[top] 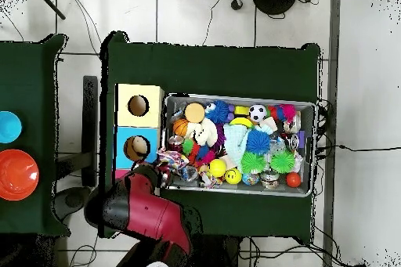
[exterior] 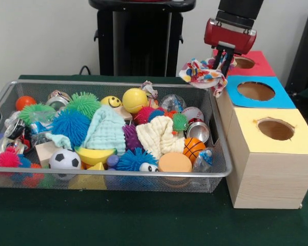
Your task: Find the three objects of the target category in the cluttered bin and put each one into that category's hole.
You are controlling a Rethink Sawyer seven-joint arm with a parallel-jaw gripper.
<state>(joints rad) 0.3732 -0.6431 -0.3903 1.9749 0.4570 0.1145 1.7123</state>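
In the front view, the red and black gripper [exterior: 223, 62] comes down from the top right of the frame. Its two dark fingers are closed on a multicoloured dotted wad [exterior: 203, 74] of thin crinkled sheet, which hangs below and to the left of them, above the right end of the wire mesh bin [exterior: 118, 177].

The wad is clear of the bin's clutter and sits just beside the blue-topped box [exterior: 256, 92], near that box's upper left corner. Behind it, further toward the top right, is the red-topped box [exterior: 251, 62].

The target, the round hole [exterior: 275, 129] in the yellow-topped box [exterior: 277, 133], lies lower and to the right in this frame, well apart from the held wad, with the blue-topped box between them. The carry therefore looks to run down and rightward across the frame, past the blue hole. The wad droops off to one side of the fingers, so the fingers would probably need to stop a little beyond the hole for the wad itself to sit over it.

In the overhead view, the arm enters from the lower left, and the wad [top: 171, 156] shows at the bin's lower left corner, beside the blue top; the yellow top is above it in that frame.

A whitish-grey crinkled wad [exterior: 150, 89] rests at the bin's far rim, top centre.
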